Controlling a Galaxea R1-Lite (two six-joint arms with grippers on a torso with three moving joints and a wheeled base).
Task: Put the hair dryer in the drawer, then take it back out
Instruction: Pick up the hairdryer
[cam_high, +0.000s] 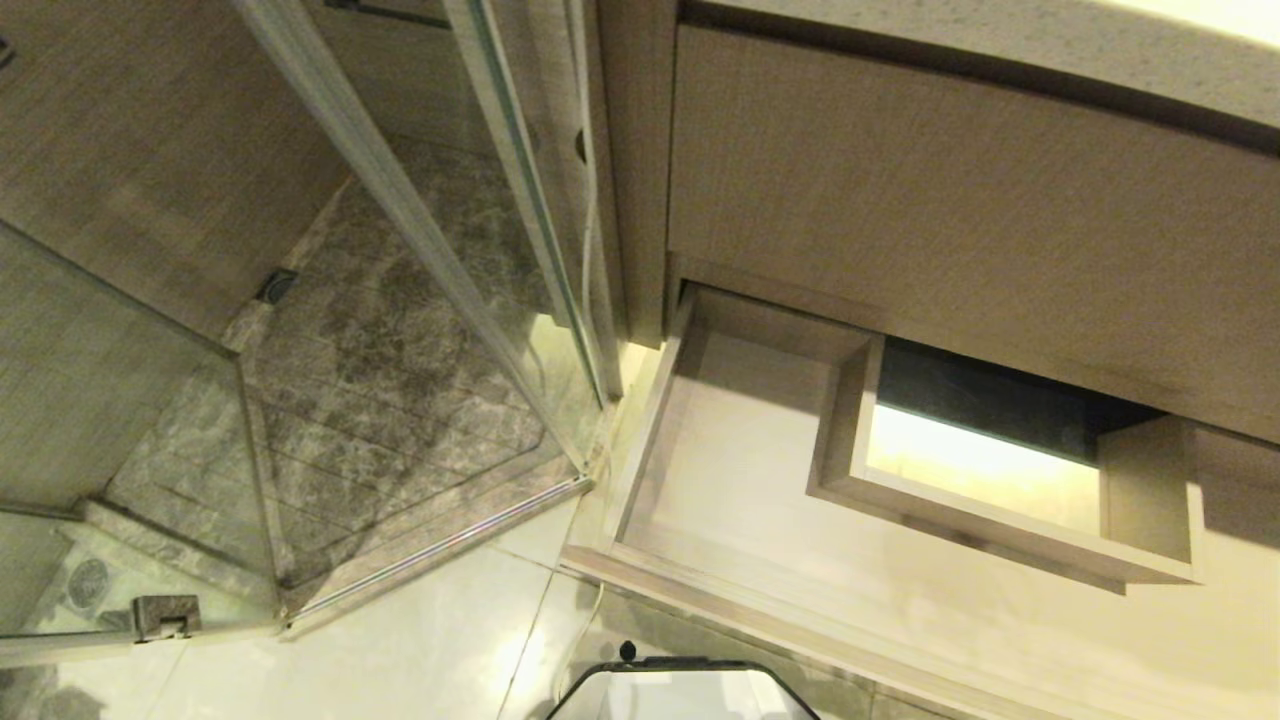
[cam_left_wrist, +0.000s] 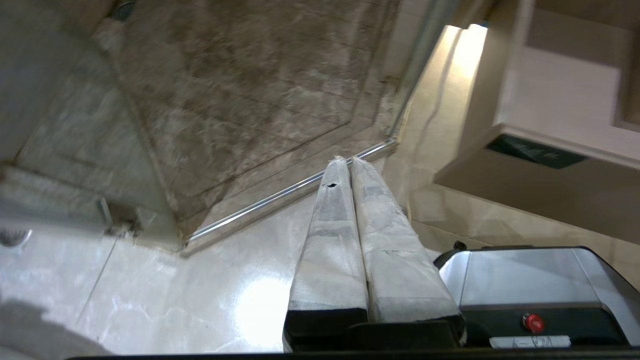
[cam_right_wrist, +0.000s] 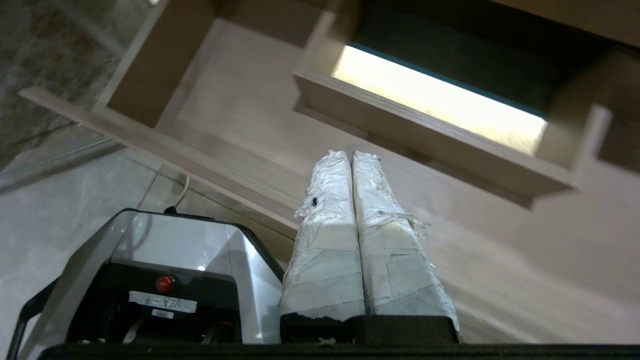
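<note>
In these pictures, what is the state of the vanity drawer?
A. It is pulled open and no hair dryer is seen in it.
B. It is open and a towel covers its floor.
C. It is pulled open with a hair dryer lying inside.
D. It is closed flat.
A: the drawer stands pulled out, and its visible floor around the walled cut-out is bare.

Neither arm appears in the head view; only the top edge of the robot's base (cam_high: 680, 685) shows at the lower margin. Left gripper (cam_left_wrist: 345, 161): both tape-wrapped fingers (cam_left_wrist: 330, 235) pressed together along their full length, nothing between them, pointing forward and down over the floor. Right gripper (cam_right_wrist: 349, 155): fingers (cam_right_wrist: 327, 240) likewise closed flush, tape frayed at the edges, nothing held. Each wrist view shows the base's silver-and-black housing (cam_right_wrist: 165, 270) with its red button (cam_right_wrist: 165, 283) beside the gripper.
</note>
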